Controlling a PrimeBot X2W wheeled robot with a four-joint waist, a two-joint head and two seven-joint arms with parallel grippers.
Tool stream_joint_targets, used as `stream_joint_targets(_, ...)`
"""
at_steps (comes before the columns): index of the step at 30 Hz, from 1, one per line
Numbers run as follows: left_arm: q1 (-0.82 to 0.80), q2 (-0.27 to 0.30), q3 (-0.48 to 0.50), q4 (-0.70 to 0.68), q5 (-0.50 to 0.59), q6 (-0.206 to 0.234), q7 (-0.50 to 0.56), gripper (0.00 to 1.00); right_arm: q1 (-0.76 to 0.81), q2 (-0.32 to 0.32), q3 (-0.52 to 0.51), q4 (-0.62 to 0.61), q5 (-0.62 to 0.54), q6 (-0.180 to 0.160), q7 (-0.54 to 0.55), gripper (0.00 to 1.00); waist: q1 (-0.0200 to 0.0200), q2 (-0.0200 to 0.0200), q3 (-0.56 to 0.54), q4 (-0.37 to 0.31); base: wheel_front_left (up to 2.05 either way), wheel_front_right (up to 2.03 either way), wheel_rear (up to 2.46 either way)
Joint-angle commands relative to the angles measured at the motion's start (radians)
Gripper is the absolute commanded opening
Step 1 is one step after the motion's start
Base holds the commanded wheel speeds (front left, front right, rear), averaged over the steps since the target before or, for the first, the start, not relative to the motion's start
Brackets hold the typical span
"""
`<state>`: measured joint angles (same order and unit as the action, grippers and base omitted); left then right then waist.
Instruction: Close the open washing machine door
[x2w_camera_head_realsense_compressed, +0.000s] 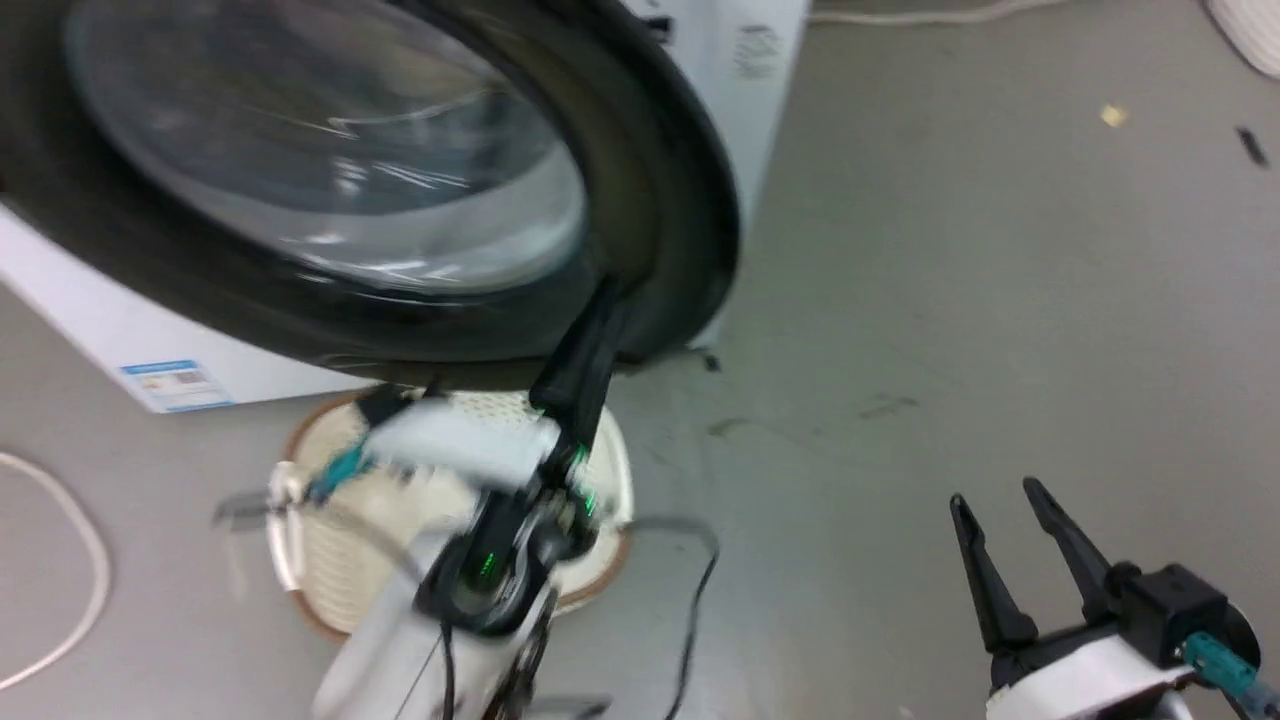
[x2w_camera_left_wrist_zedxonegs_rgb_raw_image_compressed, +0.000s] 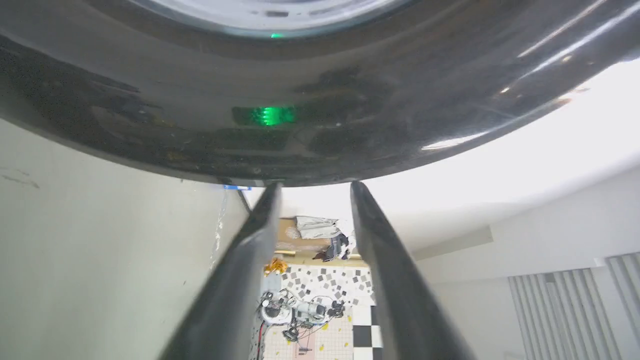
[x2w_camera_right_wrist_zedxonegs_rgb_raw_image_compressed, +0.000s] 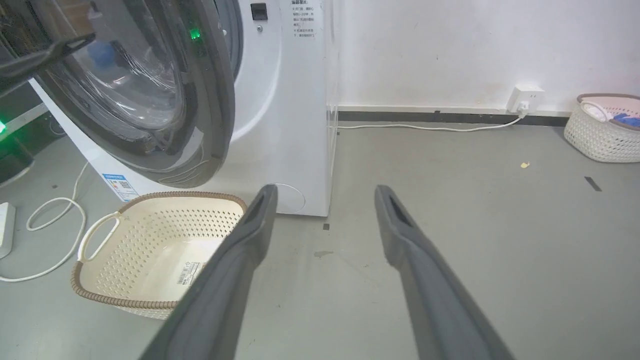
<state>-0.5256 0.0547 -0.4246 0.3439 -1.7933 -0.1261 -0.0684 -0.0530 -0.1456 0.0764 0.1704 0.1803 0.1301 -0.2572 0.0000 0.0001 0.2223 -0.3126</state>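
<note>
Closing push in hand, judging by contact. Washing machine (x2w_camera_right_wrist_zedxonegs_rgb_raw_image_compressed: 295, 125) at the floor's back wall. Washing machine door (x2w_camera_head_realsense_compressed: 660, 200) ajar, overhanging cream basket (x2w_camera_right_wrist_zedxonegs_rgb_raw_image_compressed: 150, 250) on the floor. Left end effector (x2w_camera_left_wrist_zedxonegs_rgb_raw_image_compressed: 315, 186) spread, tips touching door's lower rim. Right end effector (x2w_camera_head_realsense_compressed: 995, 492) spread, idle, well apart. Next: steady push towards porthole until latched. Basket apparently below the swing.

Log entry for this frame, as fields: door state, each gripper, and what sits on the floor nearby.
door: washing machine door open, standing out from the washing machine
left gripper: left gripper open, fingertips at the door's lower black rim
right gripper: right gripper open, above the floor, apart from the door
floor: empty cream basket below the door
task status: door not yet shut
</note>
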Motion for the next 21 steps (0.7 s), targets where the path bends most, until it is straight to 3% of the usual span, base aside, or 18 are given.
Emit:
stream_joint_targets(1, 0.073, 0.018, 0.024, -0.055, 0.003, -0.004, 0.004, 1.00, 0.020, -0.006, -0.002, -0.004, -0.011, 0.001, -0.005, 1.00, 0.0000, -0.0001, -0.057, 0.065, 0.00, 0.00, 0.00)
stream_joint_targets(4, 0.191, 0.068, 0.049, -0.166, 0.070, -0.004, -0.017, 1.00, 0.043, -0.008, -0.017, -0.009, -0.020, 0.001, -0.005, 1.00, 0.0000, -0.0001, -0.096, 0.122, 0.00, 0.00, 0.00)
stream_joint_targets(8, 0.320, 0.151, 0.039, -0.263, 0.244, -0.004, -0.105, 1.00, 0.075, -0.011, -0.028, -0.015, -0.027, 0.001, -0.005, 1.00, 0.0000, -0.0001, -0.138, 0.197, 0.00, 0.00, 0.00)
stream_joint_targets(13, 0.431, 0.194, 0.096, -0.293, 0.466, -0.005, -0.189, 1.00, 0.105, -0.008, -0.027, -0.021, -0.041, 0.001, -0.005, 1.00, 0.0000, -0.0001, -0.186, 0.276, 0.00, 0.00, 0.00)
stream_joint_targets(16, 0.488, 0.165, 0.216, -0.310, 0.694, -0.005, -0.193, 1.00, 0.119, 0.000, -0.029, -0.026, -0.050, 0.001, -0.005, 1.00, 0.0000, -0.0001, -0.210, 0.310, 0.00, 0.00, 0.00)
stream_joint_targets(18, 0.526, 0.154, 0.273, -0.328, 0.910, -0.003, -0.193, 1.00, 0.126, 0.005, -0.029, -0.028, -0.055, 0.001, -0.005, 1.00, 0.0000, -0.0001, -0.220, 0.325, 0.00, 0.00, 0.00)
stream_joint_targets(21, 0.559, 0.129, 0.332, -0.366, 1.246, 0.049, -0.193, 1.00, 0.132, 0.011, -0.029, -0.036, -0.060, 0.001, -0.005, 1.00, 0.0000, -0.0001, -0.225, 0.343, 0.00, 0.00, 0.00)
